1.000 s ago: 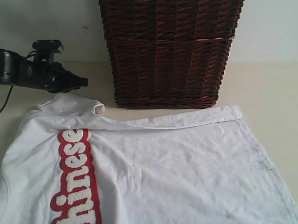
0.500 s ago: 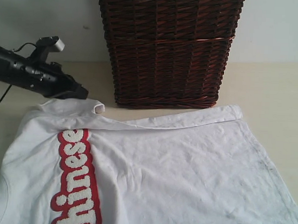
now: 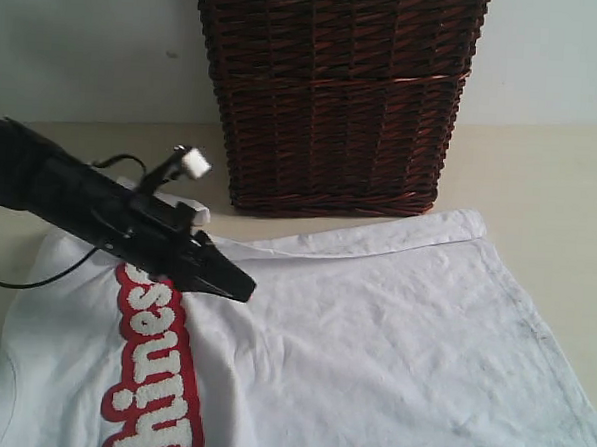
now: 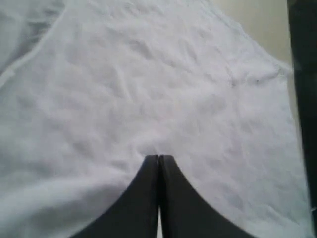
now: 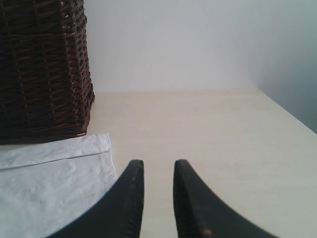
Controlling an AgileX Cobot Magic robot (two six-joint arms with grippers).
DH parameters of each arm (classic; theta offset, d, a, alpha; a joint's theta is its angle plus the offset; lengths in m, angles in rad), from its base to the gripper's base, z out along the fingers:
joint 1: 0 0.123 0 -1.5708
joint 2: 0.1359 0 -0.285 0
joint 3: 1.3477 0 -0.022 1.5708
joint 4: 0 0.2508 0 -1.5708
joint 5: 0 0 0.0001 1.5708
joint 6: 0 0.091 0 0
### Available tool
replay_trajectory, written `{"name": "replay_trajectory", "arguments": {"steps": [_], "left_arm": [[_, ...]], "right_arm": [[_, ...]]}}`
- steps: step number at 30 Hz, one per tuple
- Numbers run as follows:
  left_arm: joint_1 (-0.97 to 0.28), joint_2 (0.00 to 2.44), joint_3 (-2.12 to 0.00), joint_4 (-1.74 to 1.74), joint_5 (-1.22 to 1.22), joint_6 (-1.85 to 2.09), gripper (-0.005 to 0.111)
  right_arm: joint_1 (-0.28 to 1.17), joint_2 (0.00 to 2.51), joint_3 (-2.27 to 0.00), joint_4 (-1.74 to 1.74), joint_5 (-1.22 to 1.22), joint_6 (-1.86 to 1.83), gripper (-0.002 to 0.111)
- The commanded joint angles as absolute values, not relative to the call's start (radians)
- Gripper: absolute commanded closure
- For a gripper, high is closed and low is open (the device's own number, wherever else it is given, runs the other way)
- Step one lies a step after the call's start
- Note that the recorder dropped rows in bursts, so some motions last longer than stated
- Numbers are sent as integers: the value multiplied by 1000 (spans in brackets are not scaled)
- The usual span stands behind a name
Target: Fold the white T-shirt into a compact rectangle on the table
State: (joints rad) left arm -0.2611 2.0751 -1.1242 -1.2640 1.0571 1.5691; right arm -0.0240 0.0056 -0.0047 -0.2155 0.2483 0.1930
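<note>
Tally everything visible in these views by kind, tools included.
White cotton T-shirt with red lettered band: 1
Dark brown wicker basket: 1
Pale beige table: 1
Black robot tools: 2 (left tool, right tool)
Total: 5

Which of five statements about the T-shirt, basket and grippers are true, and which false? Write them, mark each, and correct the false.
1. The left gripper is shut, its tip over the white T-shirt. True.
2. The right gripper grips the shirt's hem. False: its jaws stand apart, empty, over the table.
3. The wicker basket stands beyond the shirt's far edge. True.
4. The shirt is folded into a compact rectangle. False: it lies mostly spread out.
5. The lettered band is blue. False: it is red.
</note>
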Motion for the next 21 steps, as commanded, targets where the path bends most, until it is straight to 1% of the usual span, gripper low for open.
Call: {"name": "replay_trajectory", "arguments": {"steps": [1,4,7,9,15,21], "left_arm": [[-461,2069,-1137,-1295,783,1758,107],[-544,2069,-1182,-1221,725,1676,107],[-633,2086,-1244,-968,701,1419,107],[-681,2115,-1287,-869,701,1304,107],[-749,2129,-1357,-835,701,1232,107],[-826,2168,-1384,-743,706,1175,107]], "right_arm": [[-23,0,0,-214,244,185,85],[-23,0,0,-214,244,185,85],[-23,0,0,-214,244,185,85],[-23,0,0,-214,244,185,85],[-23,0,0,-214,244,185,85],[-23,0,0,-214,244,185,85]]}}
